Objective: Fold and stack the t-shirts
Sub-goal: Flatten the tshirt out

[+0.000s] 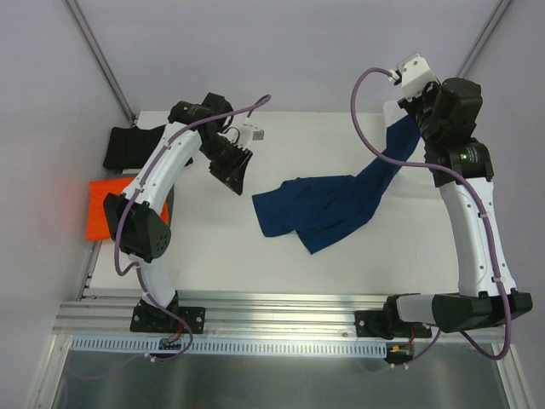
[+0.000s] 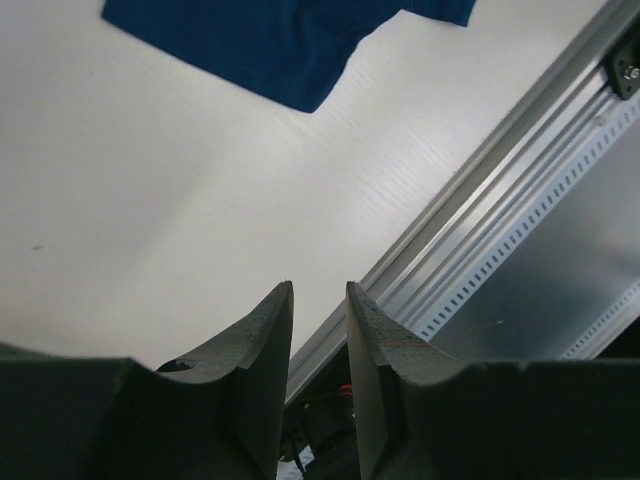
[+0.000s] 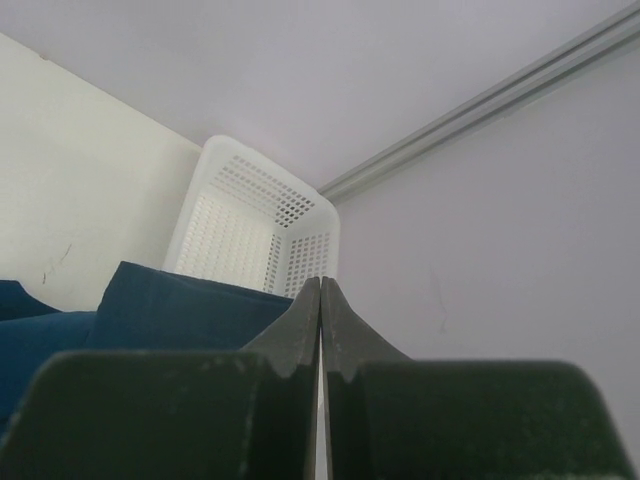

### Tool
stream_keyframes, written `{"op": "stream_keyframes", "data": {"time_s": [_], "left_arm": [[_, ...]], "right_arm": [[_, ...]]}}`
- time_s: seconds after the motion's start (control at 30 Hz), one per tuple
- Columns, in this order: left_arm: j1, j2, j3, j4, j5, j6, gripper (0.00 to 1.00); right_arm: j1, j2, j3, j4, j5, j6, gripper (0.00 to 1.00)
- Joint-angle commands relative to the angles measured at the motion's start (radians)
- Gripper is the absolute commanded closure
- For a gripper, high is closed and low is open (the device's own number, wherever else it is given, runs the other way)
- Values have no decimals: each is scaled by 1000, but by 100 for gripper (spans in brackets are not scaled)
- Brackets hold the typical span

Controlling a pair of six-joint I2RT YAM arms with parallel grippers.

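The navy blue t-shirt [image 1: 332,209] lies crumpled in the middle of the table, with one end pulled up toward the back right. My right gripper [image 1: 415,115] is shut on that raised end and holds it above the table. In the right wrist view the gripper [image 3: 320,282] has its jaws pressed together, with navy cloth [image 3: 170,300] just to their left. My left gripper [image 1: 238,183] is open and empty, hovering left of the shirt. In the left wrist view the gripper [image 2: 318,290] is seen with the shirt [image 2: 270,40] far ahead. The folded orange t-shirt [image 1: 106,209] lies at the left edge, and the black t-shirt [image 1: 128,146] lies behind it.
A white lattice basket [image 3: 260,230] stands at the table's back right corner, beyond my right gripper. An aluminium rail [image 1: 272,307] runs along the near edge; it also shows in the left wrist view [image 2: 480,200]. Grey walls close in the back and sides.
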Motion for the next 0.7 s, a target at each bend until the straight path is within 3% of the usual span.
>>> {"op": "stream_keyframes", "data": {"time_s": [0.0,0.1,0.23,0.3,0.43,0.67], "left_arm": [[-43,58,45,-81,172,-4,73],[-138,118,39,-57,116,5,70],[-281,204,74,-32,7,16,53],[-357,236,65,12,-153,13,52],[-448,282,64,78,-275,-7,51],[-539,431,159,133,-371,-10,44]], "right_arm": [[-6,2,76,25,-16,21,99],[-9,0,57,27,-15,14,99],[-6,-12,-12,16,-44,37,99],[-6,-17,-26,4,-61,48,100],[-3,-59,-52,-1,-61,54,99],[-6,-142,-149,-1,-65,54,99]]}}
